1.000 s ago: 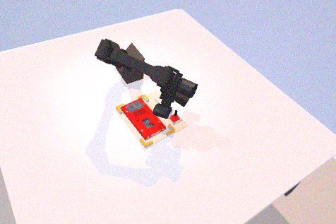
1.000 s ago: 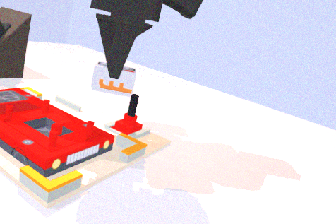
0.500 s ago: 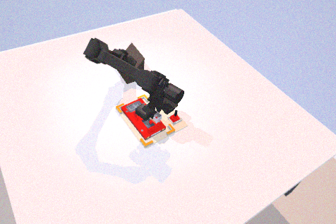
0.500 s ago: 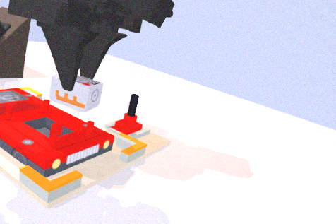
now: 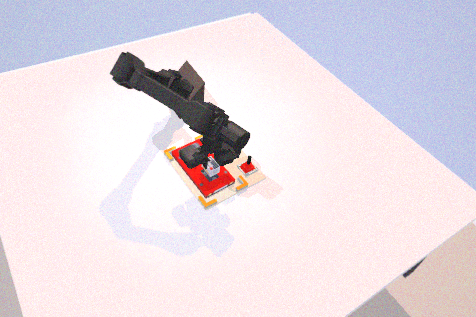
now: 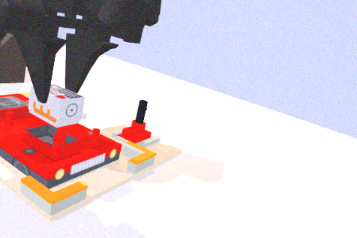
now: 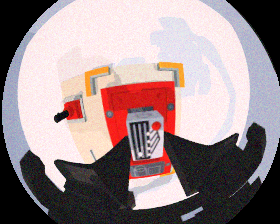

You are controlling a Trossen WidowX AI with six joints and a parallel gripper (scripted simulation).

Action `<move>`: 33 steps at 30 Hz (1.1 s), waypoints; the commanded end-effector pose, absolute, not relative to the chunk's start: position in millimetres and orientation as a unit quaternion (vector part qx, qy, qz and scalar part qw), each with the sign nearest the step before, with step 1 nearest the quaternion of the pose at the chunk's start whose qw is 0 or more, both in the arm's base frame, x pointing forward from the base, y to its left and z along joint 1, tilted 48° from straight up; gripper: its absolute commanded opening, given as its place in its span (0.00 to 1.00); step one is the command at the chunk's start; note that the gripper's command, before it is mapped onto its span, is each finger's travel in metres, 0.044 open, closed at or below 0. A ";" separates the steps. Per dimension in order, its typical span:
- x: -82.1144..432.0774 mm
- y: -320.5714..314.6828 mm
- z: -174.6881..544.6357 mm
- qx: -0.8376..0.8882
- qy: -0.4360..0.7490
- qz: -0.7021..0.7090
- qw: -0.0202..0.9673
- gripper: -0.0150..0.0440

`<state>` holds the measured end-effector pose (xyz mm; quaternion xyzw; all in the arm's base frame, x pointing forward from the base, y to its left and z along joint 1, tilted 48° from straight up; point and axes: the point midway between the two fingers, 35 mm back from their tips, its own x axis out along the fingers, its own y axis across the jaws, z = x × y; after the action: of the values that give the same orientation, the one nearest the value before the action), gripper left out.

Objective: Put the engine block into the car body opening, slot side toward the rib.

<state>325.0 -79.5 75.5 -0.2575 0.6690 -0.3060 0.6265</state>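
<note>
The light grey engine block has orange pipes on one side and a red cap on top. My gripper is shut on it and holds it upright above the red car body. The dark opening shows below the block in the exterior view, with a gap between them. A red upright piece stands at the opening's near edge. The slot side cannot be made out, and the block hides part of the opening in the wrist view.
The car body lies on a beige board with orange corner brackets. Beside the car, a red block with an upright black stick stands in a grey tray.
</note>
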 end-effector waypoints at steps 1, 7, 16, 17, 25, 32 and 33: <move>324.2 -79.4 75.6 -0.255 0.666 -0.311 0.628 0.52; 324.2 -79.4 75.6 -0.255 0.666 -0.311 0.628 0.52; 323.3 -79.3 75.7 -0.268 0.672 -0.297 0.623 0.52; 323.3 -79.3 75.7 -0.268 0.672 -0.297 0.623 0.52; 323.1 -79.3 75.7 -0.265 0.671 -0.300 0.624 0.52; 323.1 -79.3 75.7 -0.265 0.671 -0.300 0.624 0.52; 323.1 -79.3 75.7 -0.265 0.671 -0.300 0.624 0.52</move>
<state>322.8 -79.5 75.4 -0.2651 0.6729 -0.2982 0.6229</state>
